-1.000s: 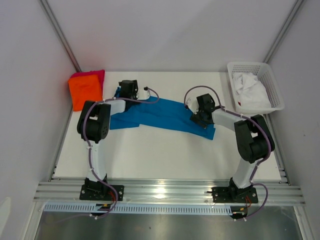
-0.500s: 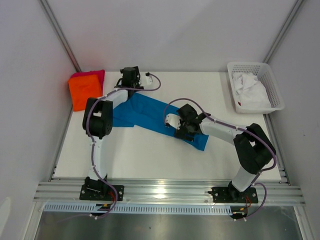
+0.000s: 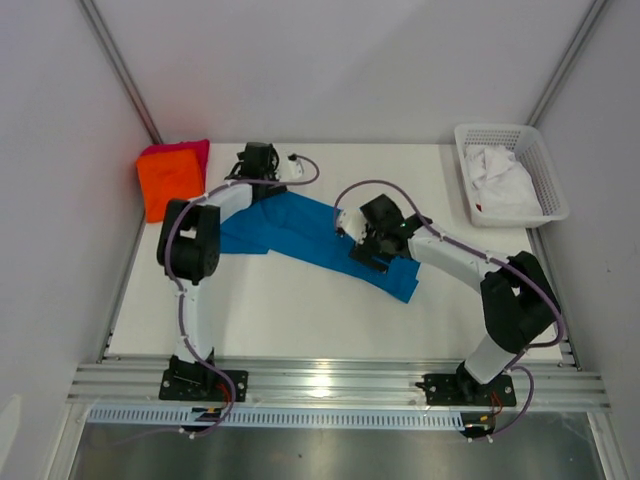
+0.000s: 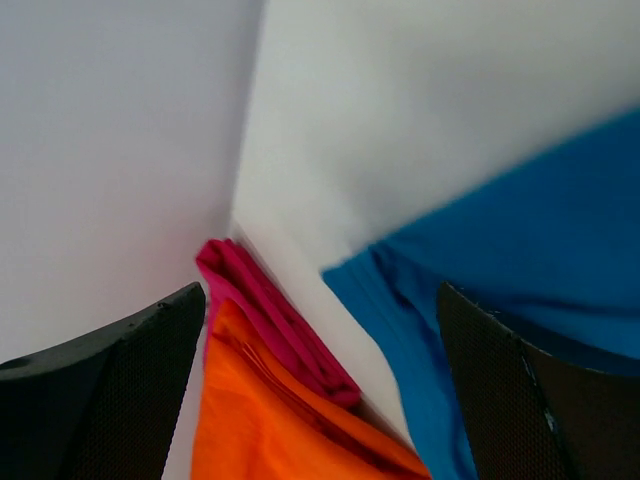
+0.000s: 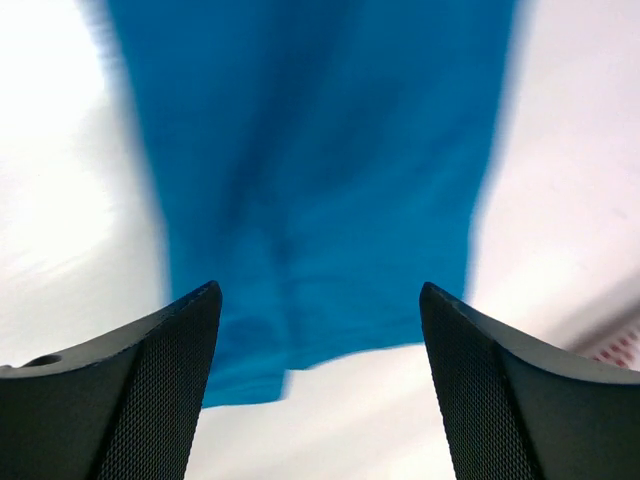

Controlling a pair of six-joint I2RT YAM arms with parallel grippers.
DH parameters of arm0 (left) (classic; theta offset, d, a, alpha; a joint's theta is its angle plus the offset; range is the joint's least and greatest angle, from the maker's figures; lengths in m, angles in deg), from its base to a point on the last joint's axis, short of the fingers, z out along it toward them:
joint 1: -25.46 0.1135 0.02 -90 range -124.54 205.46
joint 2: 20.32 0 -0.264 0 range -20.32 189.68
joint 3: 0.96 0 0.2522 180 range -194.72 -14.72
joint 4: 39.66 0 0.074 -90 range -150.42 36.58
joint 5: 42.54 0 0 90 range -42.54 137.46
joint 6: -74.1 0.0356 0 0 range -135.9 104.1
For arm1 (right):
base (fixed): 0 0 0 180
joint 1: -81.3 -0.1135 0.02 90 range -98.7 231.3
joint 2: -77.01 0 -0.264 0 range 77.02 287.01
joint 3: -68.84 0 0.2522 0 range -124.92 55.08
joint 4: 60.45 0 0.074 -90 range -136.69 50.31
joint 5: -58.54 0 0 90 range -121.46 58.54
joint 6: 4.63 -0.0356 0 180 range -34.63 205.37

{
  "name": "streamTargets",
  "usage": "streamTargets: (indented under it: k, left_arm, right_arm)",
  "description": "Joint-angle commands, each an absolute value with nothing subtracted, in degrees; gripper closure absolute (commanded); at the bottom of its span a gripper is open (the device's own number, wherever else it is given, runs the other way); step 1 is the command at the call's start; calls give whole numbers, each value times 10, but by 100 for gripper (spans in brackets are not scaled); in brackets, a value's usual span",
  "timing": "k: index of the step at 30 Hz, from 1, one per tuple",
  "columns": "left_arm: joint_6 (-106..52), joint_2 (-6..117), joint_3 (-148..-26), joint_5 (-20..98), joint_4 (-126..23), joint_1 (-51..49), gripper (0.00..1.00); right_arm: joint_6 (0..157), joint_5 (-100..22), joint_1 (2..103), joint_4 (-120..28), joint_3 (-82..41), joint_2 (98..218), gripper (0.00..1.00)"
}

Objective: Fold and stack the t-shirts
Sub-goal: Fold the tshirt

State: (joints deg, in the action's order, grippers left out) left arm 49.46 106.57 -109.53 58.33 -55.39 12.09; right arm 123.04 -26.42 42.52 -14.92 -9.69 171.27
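White tabletop [image 3: 300, 310], pale grey walls on three sides.

Bright blue cloth t-shirt [image 3: 310, 235]: folded into a long band, lying diagonally from upper left of centre down to right of centre.

White plastic lattice basket [image 3: 510, 128]: upper right, crumpled white cloth [image 3: 505, 180] inside.

Orange folded t-shirt [image 3: 170, 180]: upper left corner, stacked on a pinkish-red t-shirt [image 3: 185, 148] whose edge shows at the top.

Left gripper [image 3: 262, 160]: at the blue shirt's upper-left end, fingers spread fully, holding nothing.

Right gripper [image 3: 365, 245]: over the band's lower-right part, fingers wide apart, empty; blue cloth [image 5: 320, 200] lies below the gap.
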Motion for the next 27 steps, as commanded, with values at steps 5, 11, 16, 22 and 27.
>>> streamTargets:
  k: [5, 11, 16, 22, 27]
  left_arm:
    - [563, 893, -886, 569, -539, 122, 2]
    - [625, 923, -882, 622, -483, 126, 3]
    - [662, 988, -930, 644, -464, 113, 3]
    - [676, 1053, -997, 655, -455, 89, 3]
    - [670, 1094, -1071, 652, -476, 73, 4]
  right_arm:
    - [1278, -164, 533, -256, -169, 1773, 17]
    - [1324, -136, 534, -271, -167, 1838, 18]
    - [1336, -143, 512, -267, -138, 1858, 18]
    - [1316, -184, 458, -226, -97, 1823, 18]
    - [1285, -229, 423, -177, -95, 1791, 17]
